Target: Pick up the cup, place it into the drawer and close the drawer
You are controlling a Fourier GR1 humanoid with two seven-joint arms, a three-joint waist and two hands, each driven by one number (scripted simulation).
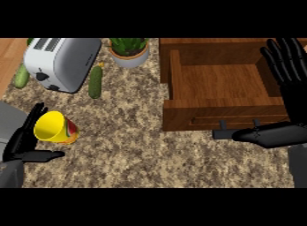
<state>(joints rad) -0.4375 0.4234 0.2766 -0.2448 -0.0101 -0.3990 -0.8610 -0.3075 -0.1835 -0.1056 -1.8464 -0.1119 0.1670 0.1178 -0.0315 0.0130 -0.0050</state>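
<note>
A yellow cup [54,128] with a red and green pattern stands upright on the speckled counter at the lower left. My left hand [24,143] is open right beside it, fingers up along its left side and thumb stretched out below it. The wooden drawer [179,84] stands pulled open at the right, its inside bare. My right hand [293,75] is open over the drawer's right wall, fingers pointing away and thumb reaching left across the drawer's front by the handle [237,124].
A silver toaster [61,62] stands at the back left. One green cucumber [95,82] lies beside it and another [21,76] on its left. A potted plant [129,50] stands just left of the drawer's back left corner.
</note>
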